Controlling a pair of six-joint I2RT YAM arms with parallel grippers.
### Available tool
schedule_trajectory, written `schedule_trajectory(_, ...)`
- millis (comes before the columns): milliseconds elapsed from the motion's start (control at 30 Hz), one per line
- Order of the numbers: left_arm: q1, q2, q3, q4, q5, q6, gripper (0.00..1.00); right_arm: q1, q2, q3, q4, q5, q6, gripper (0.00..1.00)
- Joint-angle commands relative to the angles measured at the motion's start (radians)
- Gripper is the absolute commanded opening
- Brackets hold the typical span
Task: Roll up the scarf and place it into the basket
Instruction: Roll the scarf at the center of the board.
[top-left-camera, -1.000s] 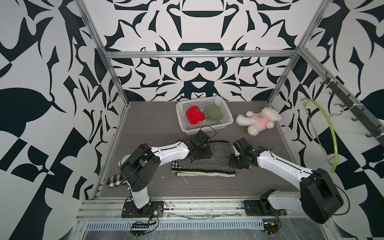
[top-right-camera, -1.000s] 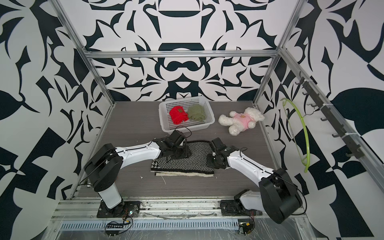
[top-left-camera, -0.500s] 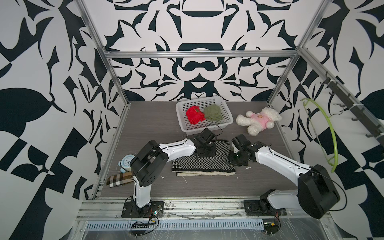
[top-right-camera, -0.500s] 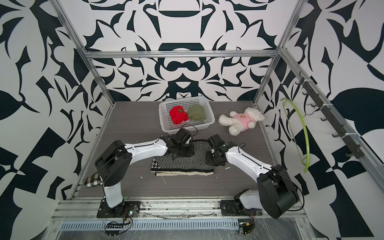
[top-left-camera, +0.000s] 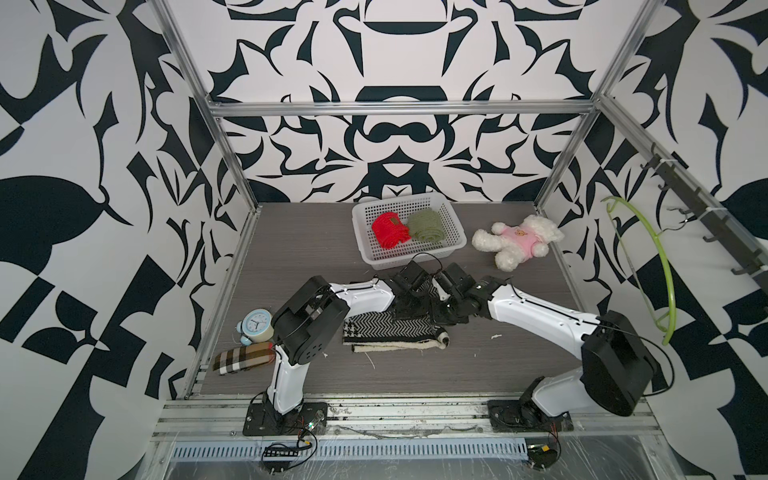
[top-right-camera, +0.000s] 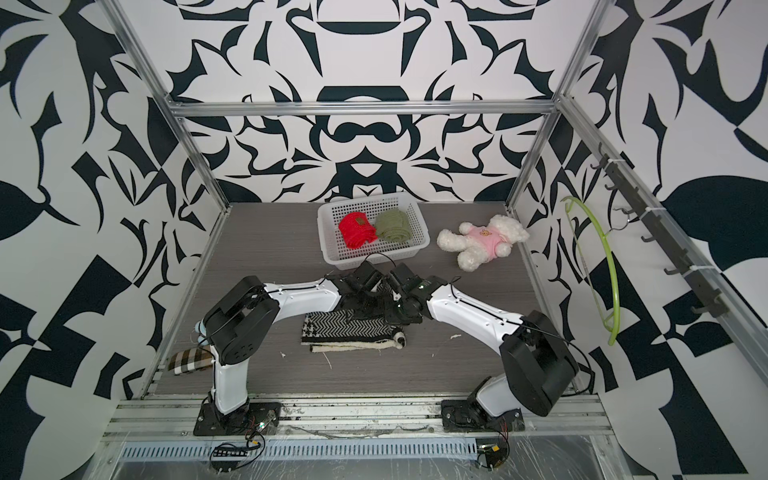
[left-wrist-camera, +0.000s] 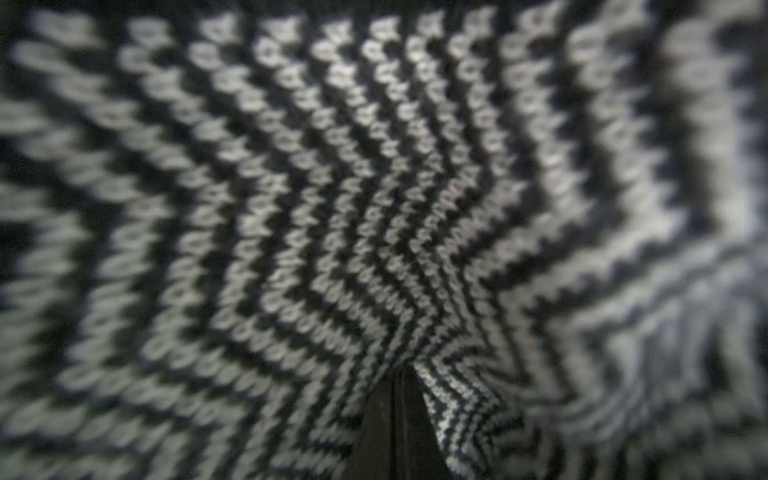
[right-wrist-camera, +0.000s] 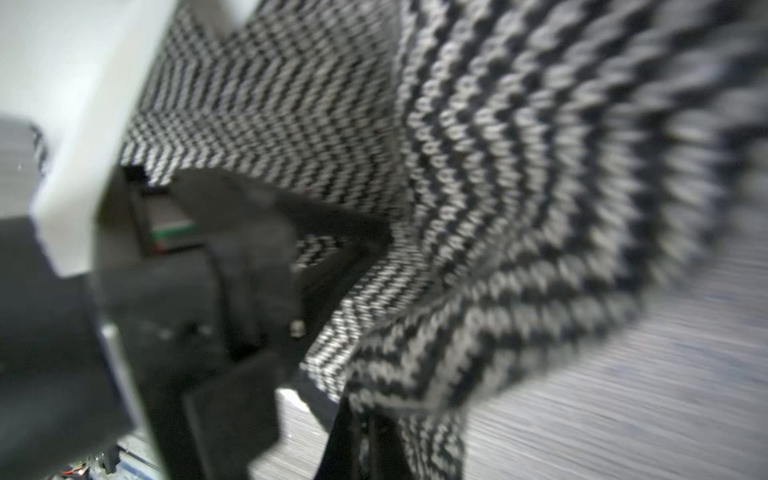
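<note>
1. The scarf (top-left-camera: 390, 330) lies on the table (top-left-camera: 291, 257), folded into a flat black-and-white zigzag band with a cream edge on the near side.
2. It sits just in front of the basket (top-left-camera: 415, 254), outside it, between the basket and the arm bases.
3. Both arms reach inward and meet over the scarf's right-hand part, with their wrists close together.
4. The left gripper (top-left-camera: 409, 308) is clenched on the scarf. In the left wrist view the knit (left-wrist-camera: 332, 208) fills the picture and puckers into the closed dark fingers (left-wrist-camera: 395, 415).
5. The right gripper (top-left-camera: 444, 316) is also clamped on the scarf, just beside the left one. In the right wrist view the fabric (right-wrist-camera: 498, 166) is gathered into folds that run down into its fingers (right-wrist-camera: 357, 436).
6. Near the grippers the cloth is raised off the table, while the near part lies flat.
7. The basket stands at the back of the table and holds a red roll (top-left-camera: 388, 230) and a green roll (top-left-camera: 426, 224) side by side.
8. A bear (top-left-camera: 517, 241) in a pink top lies to the right of the basket, apart from it.
9. A clock (top-left-camera: 257, 326) and a plaid roll (top-left-camera: 243, 359) sit at the table's left edge, beside the left arm.
10. A green hanger (top-left-camera: 670, 291) hangs on the right wall.
</note>
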Motion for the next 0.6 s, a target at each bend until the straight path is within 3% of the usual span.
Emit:
schedule_trajectory(0, 0.027, -0.009, -0.054, -0.021, -0.001, -0.020, 0.00, 0.019, 0.021, -0.001, 0.094, -0.018, 0.043, 0.00)
schedule_trajectory(433, 0.063, -0.097, -0.123, -0.012, 0.033, -0.033, 0.01, 0.024, 0.038, -0.243, 0.465, 0.027, 0.069, 0.00)
schedule_trajectory(567, 0.063, -0.140, -0.160, 0.012, 0.053, -0.039, 0.10, 0.022, 0.041, -0.243, 0.471, 0.039, 0.061, 0.00)
